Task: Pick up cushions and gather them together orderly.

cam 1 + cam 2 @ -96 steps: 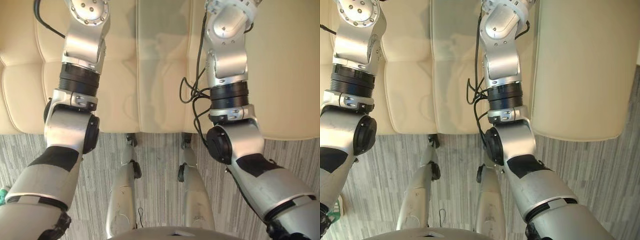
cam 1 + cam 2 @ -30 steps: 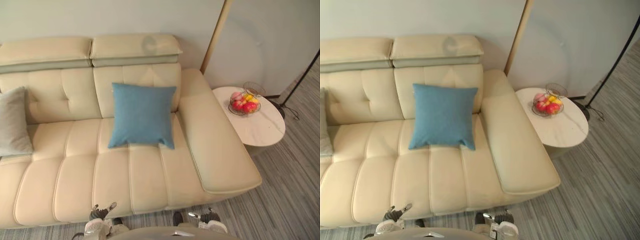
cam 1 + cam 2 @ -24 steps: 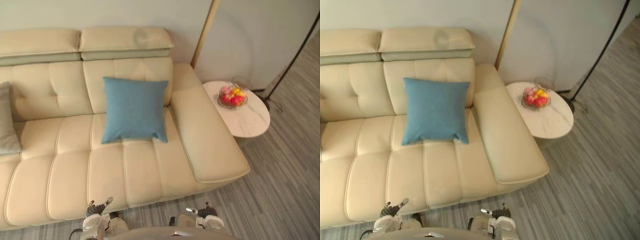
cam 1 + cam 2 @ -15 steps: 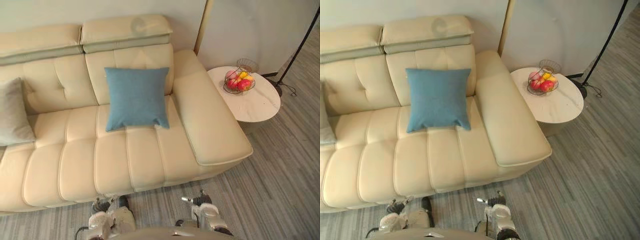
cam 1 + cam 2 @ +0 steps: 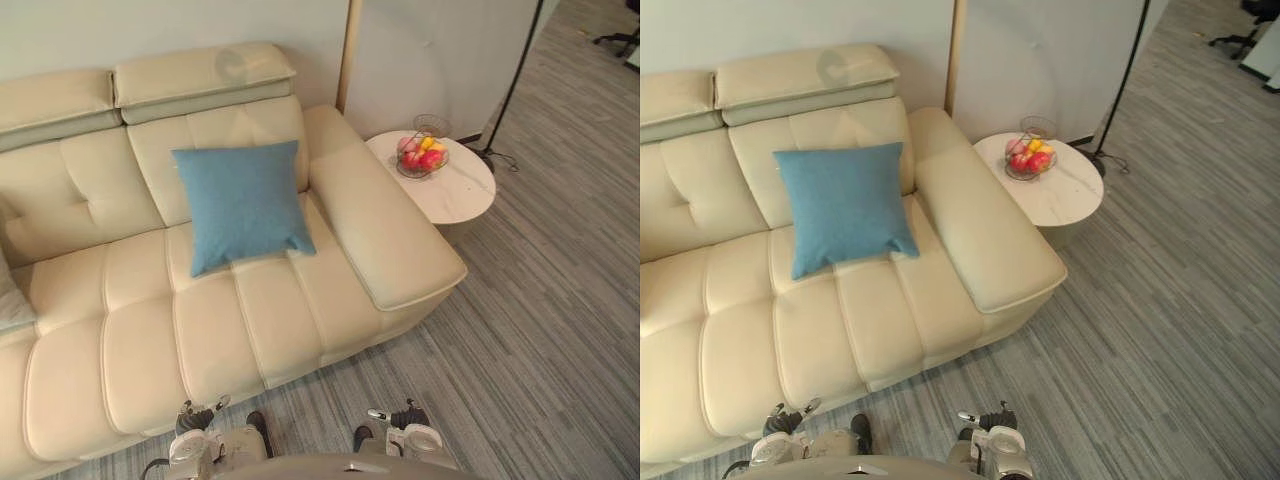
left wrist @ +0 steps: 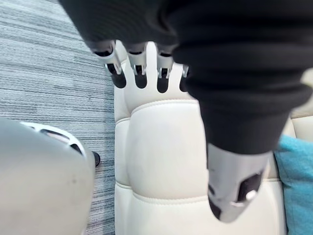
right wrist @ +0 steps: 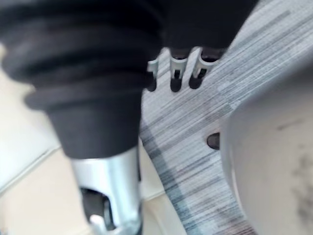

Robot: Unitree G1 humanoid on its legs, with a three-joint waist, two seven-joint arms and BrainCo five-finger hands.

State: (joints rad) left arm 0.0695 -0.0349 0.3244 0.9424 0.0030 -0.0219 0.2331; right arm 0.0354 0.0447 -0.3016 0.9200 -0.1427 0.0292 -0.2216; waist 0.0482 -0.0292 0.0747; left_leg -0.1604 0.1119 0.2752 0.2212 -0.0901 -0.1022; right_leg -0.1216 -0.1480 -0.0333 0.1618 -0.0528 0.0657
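Observation:
A blue square cushion (image 5: 243, 203) leans against the backrest of a cream sofa (image 5: 215, 340), near its right armrest. A sliver of a grey cushion (image 5: 10, 297) lies on the seat at the sofa's far left. My left hand (image 6: 139, 66) hangs with straight fingers above the front of the sofa seat, holding nothing; an edge of the blue cushion (image 6: 299, 188) shows beyond it. My right hand (image 7: 175, 74) hangs open and empty over the grey striped floor, beside the sofa's front.
A round white side table (image 5: 455, 195) stands right of the armrest, with a wire basket of fruit (image 5: 420, 156) on it. A black lamp pole (image 5: 510, 85) rises behind the table. Grey plank floor (image 5: 540, 330) spreads to the right.
The camera has pulled back from the seat, where both arms stretched out at first, and has swung right over the last second. The cushions have not moved on the sofa.

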